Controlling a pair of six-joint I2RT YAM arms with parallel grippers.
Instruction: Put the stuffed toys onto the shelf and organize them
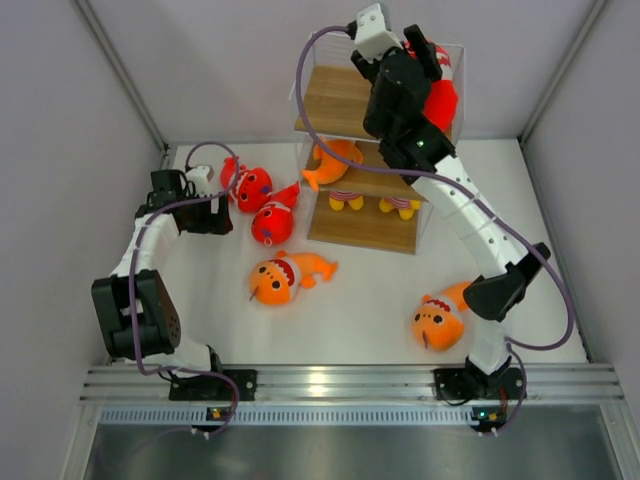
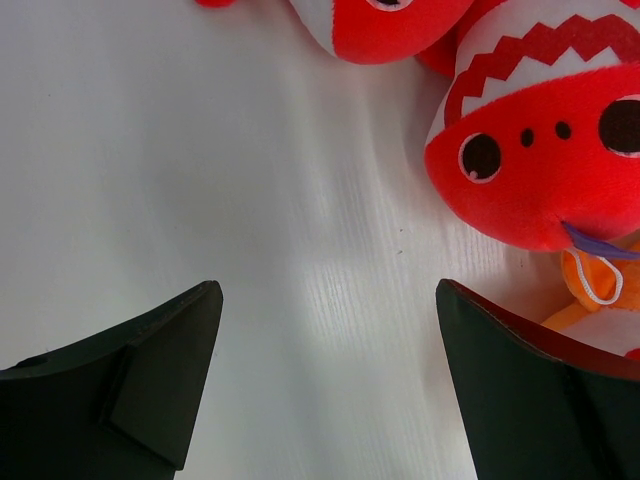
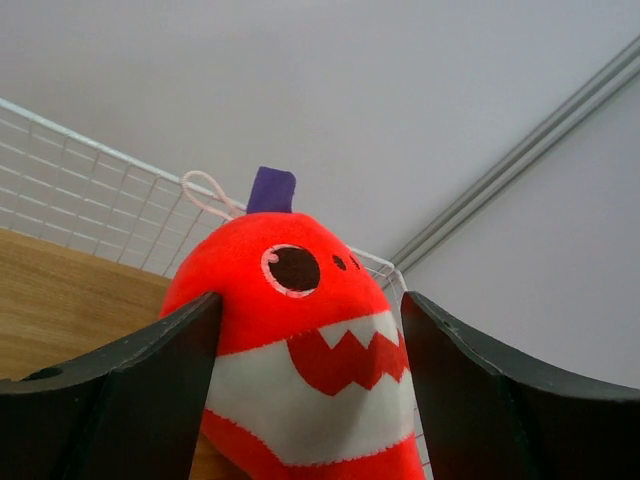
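Note:
The shelf [image 1: 335, 100] stands at the back centre. My right gripper [image 1: 422, 50] is over the right end of its top board, opening around a red shark [image 1: 441, 100]. In the right wrist view the shark [image 3: 300, 300] stands upright between my fingers [image 3: 150, 370], above the wooden board [image 3: 60, 300]. One orange fish [image 1: 335, 162] lies on the middle tier. Two red sharks [image 1: 250, 185] [image 1: 272, 222] lie on the table at the left. My left gripper [image 1: 215, 213] is open and empty right beside them. Its wrist view shows both sharks [image 2: 540, 160] [image 2: 385, 25] ahead and to the right. Two orange fish [image 1: 280, 278] [image 1: 438, 322] lie on the table in front.
Small yellow striped items [image 1: 345, 200] [image 1: 400, 207] sit on the shelf's bottom tier. A white wire back [image 3: 80, 190] rims the top tier. Grey walls close in the white table [image 1: 370, 300] on three sides.

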